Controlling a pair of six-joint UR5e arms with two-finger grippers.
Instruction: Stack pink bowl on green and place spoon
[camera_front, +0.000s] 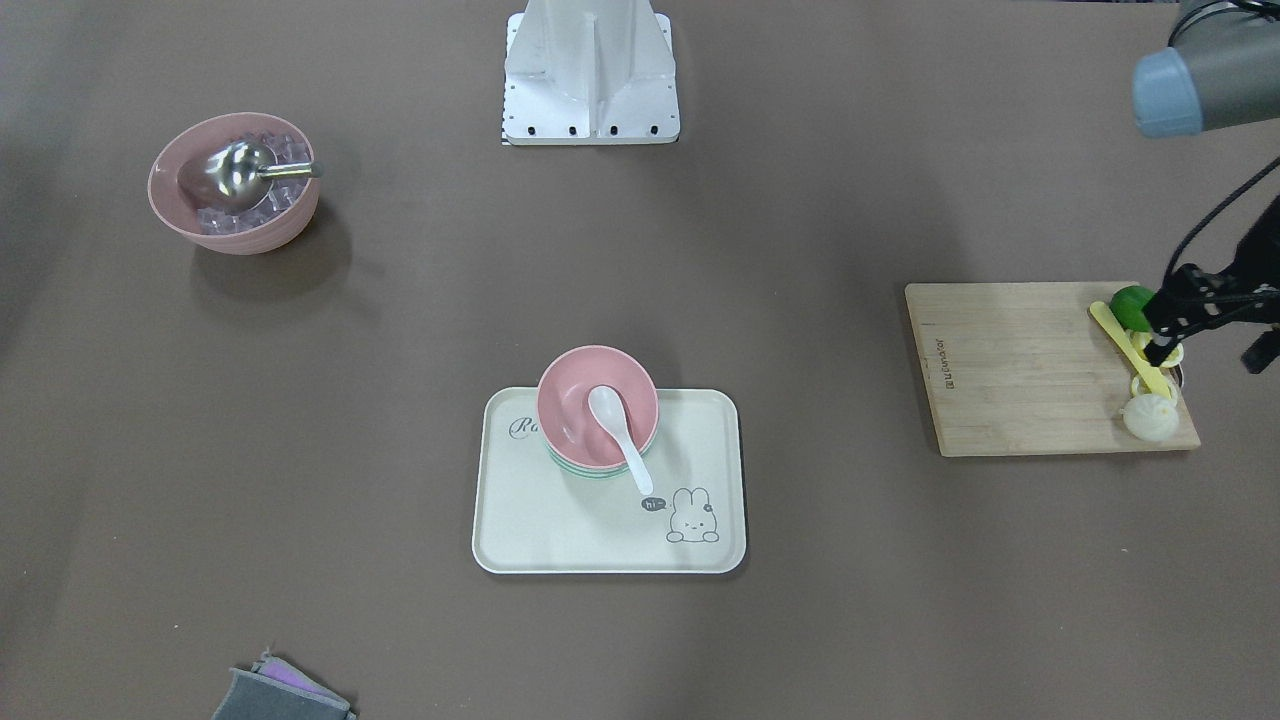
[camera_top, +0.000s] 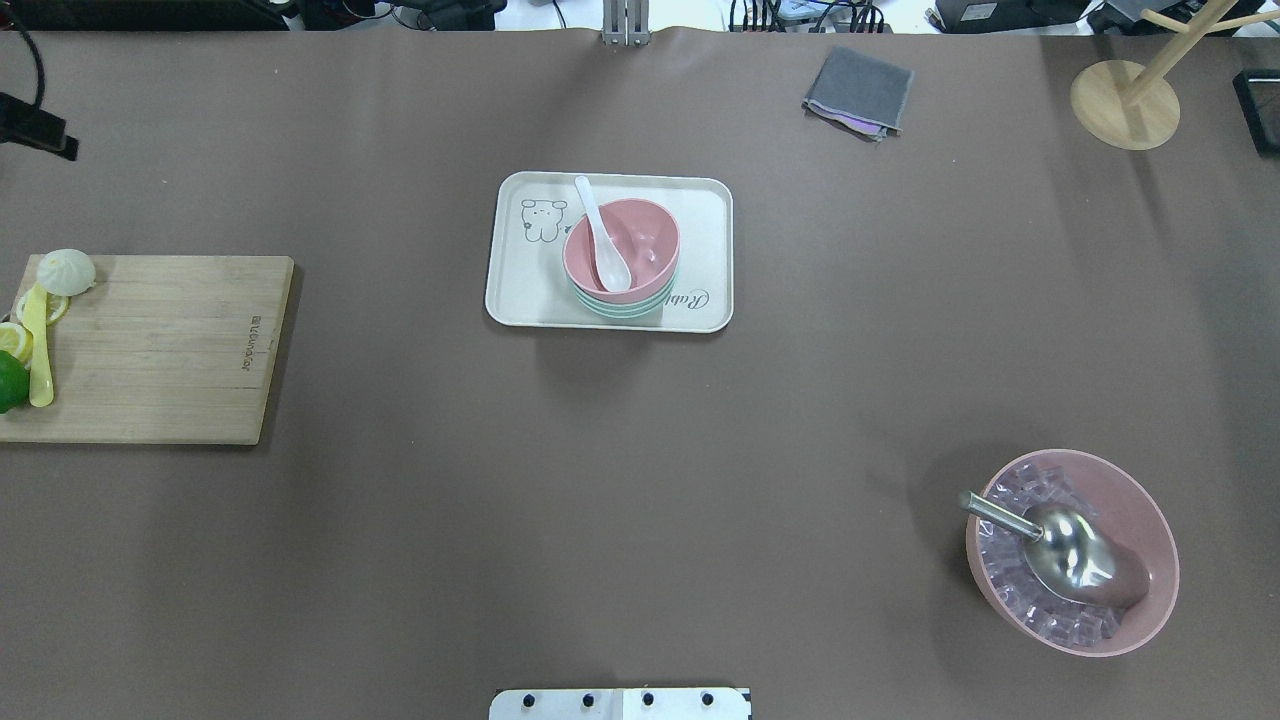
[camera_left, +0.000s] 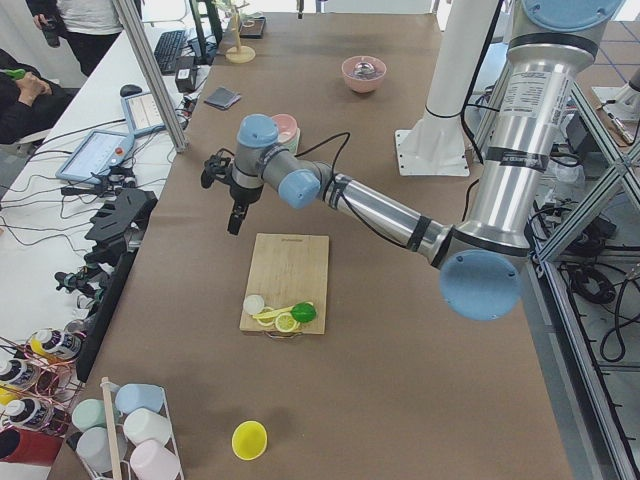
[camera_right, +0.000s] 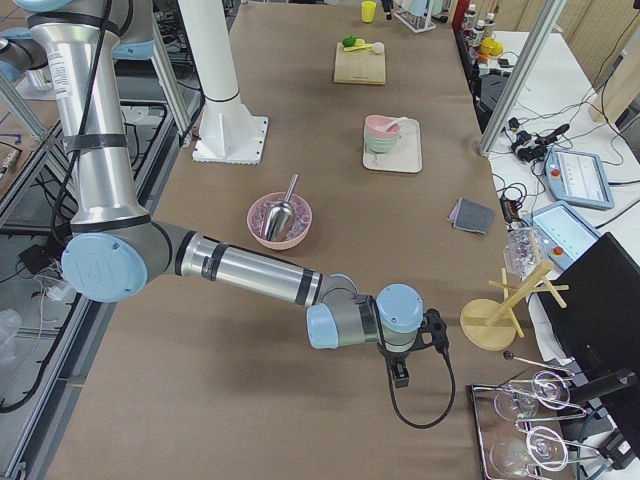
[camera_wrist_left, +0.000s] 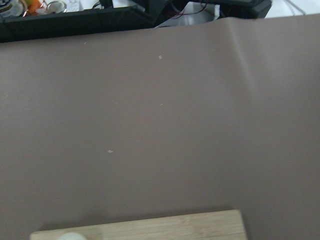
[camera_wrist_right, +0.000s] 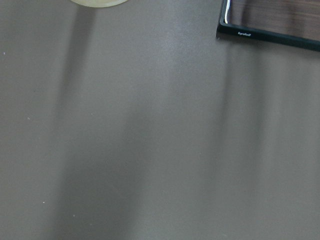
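Table first, broad and brown, filling every wide view. The grey left arm with blue joint caps stretches out above the pale wooden cutting board. The matching right arm reaches towards the table's opposite end, near a wooden stand.

At mid-table sits the cream rectangular tray with a rabbit drawing. On it, the small pink bowl is nested in the green bowl, of which only rim edges peep out beneath. The white ceramic spoon lies with its scoop in the pink bowl and its handle over the rim.

This stack is well apart from both sets of fingers. The left fingers hang over the board's far end, and the right fingers hover at the other end of the table.

A larger pink bowl of clear ice cubes carries a steel scoop. The board's outer edge holds a white bun, a yellow plastic utensil, lemon slices and a green lime.

The left fingers are black and cut by the frame edge in the front view, and they are spread wide open. They grip nothing visible. The right fingers are spread wide open too. Both wrist cameras catch only table and edges.
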